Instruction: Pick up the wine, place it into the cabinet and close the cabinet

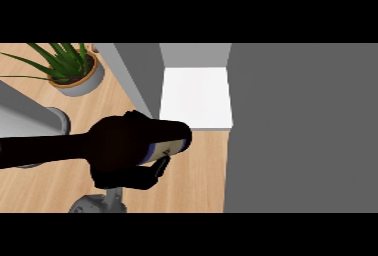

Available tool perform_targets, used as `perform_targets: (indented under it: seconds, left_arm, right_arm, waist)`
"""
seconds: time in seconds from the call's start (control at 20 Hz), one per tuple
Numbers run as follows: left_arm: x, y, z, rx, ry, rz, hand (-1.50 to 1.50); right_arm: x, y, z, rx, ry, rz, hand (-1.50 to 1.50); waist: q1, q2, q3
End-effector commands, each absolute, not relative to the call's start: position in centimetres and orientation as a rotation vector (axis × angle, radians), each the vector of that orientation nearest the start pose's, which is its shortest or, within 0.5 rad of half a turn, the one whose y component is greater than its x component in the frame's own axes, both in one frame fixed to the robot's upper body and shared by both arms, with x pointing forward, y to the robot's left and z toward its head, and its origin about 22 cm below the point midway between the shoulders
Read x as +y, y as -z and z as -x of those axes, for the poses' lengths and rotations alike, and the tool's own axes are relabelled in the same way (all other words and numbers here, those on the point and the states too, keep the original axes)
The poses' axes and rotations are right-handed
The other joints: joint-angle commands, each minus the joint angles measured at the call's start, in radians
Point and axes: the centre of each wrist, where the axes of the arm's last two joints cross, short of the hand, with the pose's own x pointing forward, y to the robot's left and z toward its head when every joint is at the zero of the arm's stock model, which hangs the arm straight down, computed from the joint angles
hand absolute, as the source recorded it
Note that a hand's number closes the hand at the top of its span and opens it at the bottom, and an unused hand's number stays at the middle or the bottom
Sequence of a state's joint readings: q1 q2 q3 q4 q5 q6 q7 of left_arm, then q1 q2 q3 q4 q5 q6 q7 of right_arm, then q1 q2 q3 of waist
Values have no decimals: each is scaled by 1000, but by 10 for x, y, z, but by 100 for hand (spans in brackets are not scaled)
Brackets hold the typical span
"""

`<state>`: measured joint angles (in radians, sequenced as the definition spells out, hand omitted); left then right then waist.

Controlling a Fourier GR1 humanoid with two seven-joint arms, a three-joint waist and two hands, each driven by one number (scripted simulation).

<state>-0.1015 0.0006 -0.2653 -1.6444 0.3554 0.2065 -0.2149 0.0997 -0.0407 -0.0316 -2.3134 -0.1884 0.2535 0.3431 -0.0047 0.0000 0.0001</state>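
Observation:
The wine bottle [166, 142] is dark, with a pale label near its wide end. It lies on its side in the air, its wide end pointing right towards the cabinet and its neck running off to the left edge. My left hand [125, 175] is shut on it from below, fingers curled round its body, with the grey wrist coming up from the lower edge. The open cabinet shows a white shelf [196, 97] between a grey side wall [140, 75] and a large grey door panel [303, 130]. The bottle's wide end hovers just in front of the shelf's left corner.
A potted green plant [70, 70] stands on the wooden counter [192, 175] at the back left. A grey rounded shape [33, 117] sits at the left edge, partly hidden behind the bottle. The door panel fills the right side of the view.

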Motion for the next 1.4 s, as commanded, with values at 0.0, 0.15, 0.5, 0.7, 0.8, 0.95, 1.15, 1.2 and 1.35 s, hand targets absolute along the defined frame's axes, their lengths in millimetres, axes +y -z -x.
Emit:
perform_targets:
  seconds: [0.0,0.15,0.5,0.7,0.8,0.95,1.15,1.2,1.35]
  left_arm:
    - [136,-55,-272,-1868,-210,317,150]
    - [114,-59,-289,-1857,-159,290,150]
    - [92,-32,-297,-1822,-59,215,150]
    - [80,-32,-306,-1813,-81,190,150]
    - [83,-22,-314,-1804,-115,196,150]
    - [79,-9,-319,-1785,-127,158,150]
    - [81,8,-302,-1780,-104,143,150]
    - [90,0,-319,-1736,-128,172,150]
    - [77,26,-299,-1729,-131,149,150]
  right_arm:
    - [-248,-147,-164,-1890,-204,-180,-150]
    - [-238,-153,-185,-1888,-203,-191,-150]
    - [-261,-137,-173,-1907,-215,-163,-150]
    - [-251,-150,-158,-1897,-199,-164,-150]
    - [-242,-160,-178,-1898,-210,-185,-150]
    - [-246,-156,-165,-1899,-201,-198,-150]
    - [-261,-146,-177,-1902,-203,-177,-150]
    - [-259,-139,-167,-1896,-189,-185,-150]
    - [-263,-156,-180,-1907,-206,-184,-150]
  waist:
    - [-2,0,0]
    - [0,1,0]
    - [-4,1,0]
    - [-6,0,0]
    - [-3,2,0]
    - [-8,1,0]
    - [-3,1,0]
    - [-4,1,0]
    - [-7,1,0]
